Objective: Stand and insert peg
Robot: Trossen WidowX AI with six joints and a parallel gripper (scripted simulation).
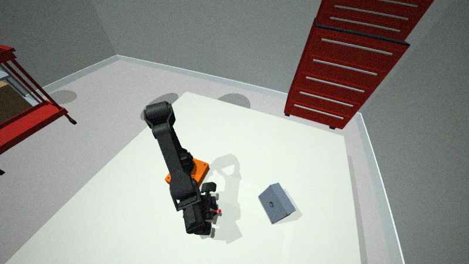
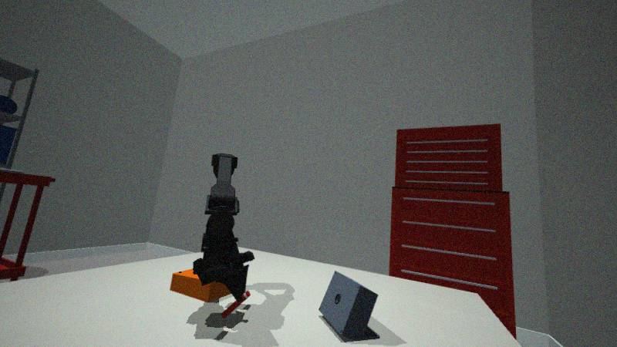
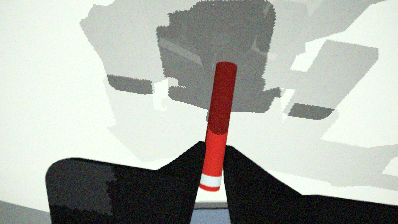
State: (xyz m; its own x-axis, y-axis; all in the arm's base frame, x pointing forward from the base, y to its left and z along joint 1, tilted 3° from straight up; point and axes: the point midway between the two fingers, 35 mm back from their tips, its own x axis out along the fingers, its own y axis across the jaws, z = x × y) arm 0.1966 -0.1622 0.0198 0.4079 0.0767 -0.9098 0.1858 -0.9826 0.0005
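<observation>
The red peg [image 1: 219, 210] [image 2: 233, 308] [image 3: 221, 110] is tilted, its plain end low and its white-banded end up. My gripper [image 2: 241, 298] [image 3: 214, 149] is shut on it near the white band, which shows just behind the fingertips in the wrist view. I cannot tell whether the plain end touches the table. The blue-grey sloped panel [image 1: 274, 215] [image 2: 329, 307] stands to the right of the gripper in the top and exterior views, its hole [image 1: 271, 204] [image 2: 338, 298] empty. A strip of the panel [image 3: 210, 216] shows at the wrist view's bottom edge.
The orange arm base [image 1: 202, 167] [image 2: 190, 285] sits on the white table [image 1: 131, 203] [image 2: 85, 301] behind the gripper. A red drawer cabinet [image 1: 347, 75] [image 2: 448, 215] stands beyond the table at the right, and a red cart [image 1: 29, 122] [image 2: 25, 179] at the left.
</observation>
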